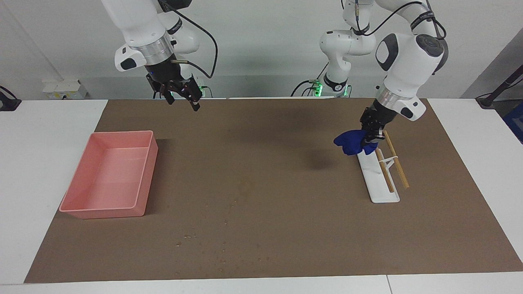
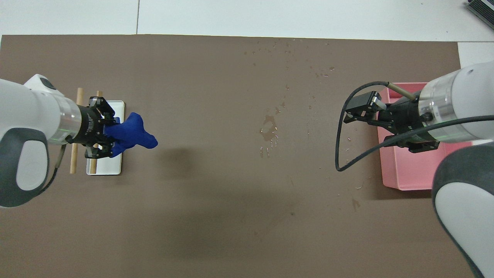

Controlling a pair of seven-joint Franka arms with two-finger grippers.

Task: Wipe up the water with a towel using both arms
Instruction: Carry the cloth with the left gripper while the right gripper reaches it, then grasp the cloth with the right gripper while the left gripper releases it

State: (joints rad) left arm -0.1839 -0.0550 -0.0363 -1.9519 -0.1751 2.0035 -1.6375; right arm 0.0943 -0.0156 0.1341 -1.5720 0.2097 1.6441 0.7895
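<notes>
Towel (image 1: 350, 142) — clamped in left pincer (image 1: 371, 138), fingertips hidden | right pincer (image 1: 182, 94) spread wide — airborne

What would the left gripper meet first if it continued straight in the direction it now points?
Probably only the bare brown mat: the left gripper, shut on the towel, points down toward the table's middle; depth is uncertain.

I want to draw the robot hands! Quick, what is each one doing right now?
Left gripper: shut on the blue towel, lifted over the white rack.
Right gripper: open, holding nothing, up over the brown mat.
</notes>
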